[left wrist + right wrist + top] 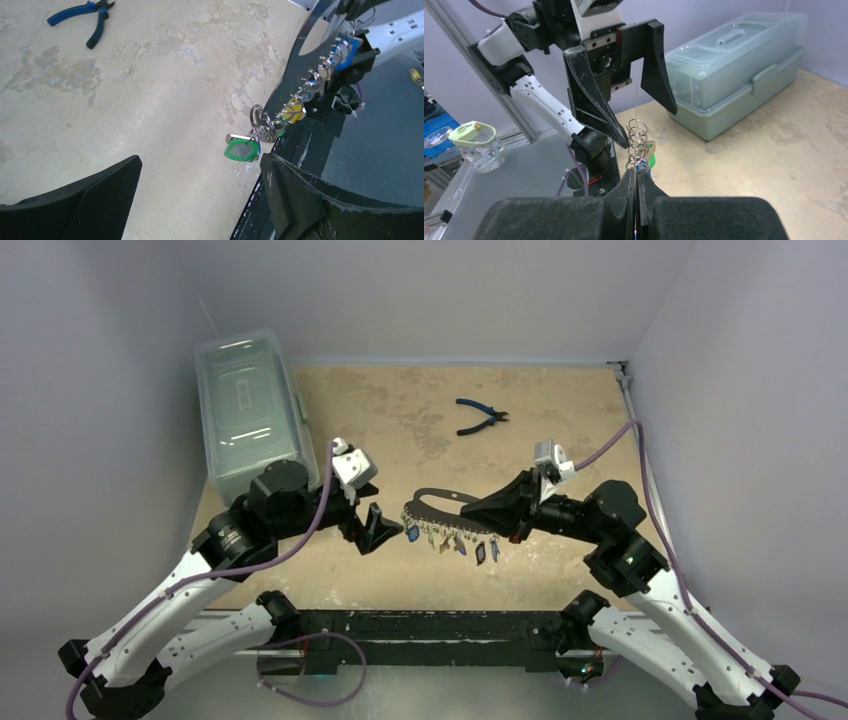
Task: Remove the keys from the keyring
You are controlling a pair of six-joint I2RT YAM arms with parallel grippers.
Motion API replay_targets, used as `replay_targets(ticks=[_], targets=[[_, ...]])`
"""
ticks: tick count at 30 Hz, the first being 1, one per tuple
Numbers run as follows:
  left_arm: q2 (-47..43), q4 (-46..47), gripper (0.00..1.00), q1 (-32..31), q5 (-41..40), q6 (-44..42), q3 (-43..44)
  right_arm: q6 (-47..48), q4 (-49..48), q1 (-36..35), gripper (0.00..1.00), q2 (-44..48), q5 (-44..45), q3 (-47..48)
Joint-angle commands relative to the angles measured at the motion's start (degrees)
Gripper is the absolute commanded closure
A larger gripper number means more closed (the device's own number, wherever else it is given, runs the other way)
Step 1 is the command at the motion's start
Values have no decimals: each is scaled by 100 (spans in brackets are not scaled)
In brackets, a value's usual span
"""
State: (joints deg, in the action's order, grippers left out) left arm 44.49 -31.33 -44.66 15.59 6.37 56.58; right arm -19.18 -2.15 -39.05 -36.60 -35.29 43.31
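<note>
The small plastic-tagged keys (242,150) are green, yellow and blue. The metal pliers (75,12) have blue handles. The worn tabletop (150,100) is mottled beige, the lidded plastic box (250,410) translucent pale green.

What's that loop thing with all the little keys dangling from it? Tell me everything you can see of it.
The keyring is a thin, flat oval loop, metal by its look, grey from above. It hangs in the air, pinched at one end by the shut right tool. Small wire rings line one edge, carrying tiny keys with green, yellow and blue tags. The left tool stands open at its free end.
</note>
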Motion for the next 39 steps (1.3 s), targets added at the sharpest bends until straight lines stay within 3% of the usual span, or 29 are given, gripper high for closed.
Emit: replay_targets(ticks=[1, 9, 18, 25, 32, 35, 39], targets=[[-225, 150, 11, 15, 580, -417, -42, -108, -292, -9, 100, 50, -386, 430], [-264, 501, 18, 11, 1076, -571, -193, -174, -387, -10, 100, -22, -659, 500], [73, 781, 18, 10, 1500, -547, -227, -296, -539, -15, 100, -14, -750, 545], [-79, 715, 53, 15, 1562, -611, -172, -247, -414, -10, 100, 56, -653, 643], [-203, 397, 77, 10, 1528, -611, 132, -202, -345, -12, 100, 48, -521, 619], [-208, 285, 98, 9, 1484, -782, 238, -184, -294, -11, 100, 86, -395, 613], [-254, 244, 100, 11, 1499, -781, 300, -145, -189, -10, 100, 113, -206, 626]])
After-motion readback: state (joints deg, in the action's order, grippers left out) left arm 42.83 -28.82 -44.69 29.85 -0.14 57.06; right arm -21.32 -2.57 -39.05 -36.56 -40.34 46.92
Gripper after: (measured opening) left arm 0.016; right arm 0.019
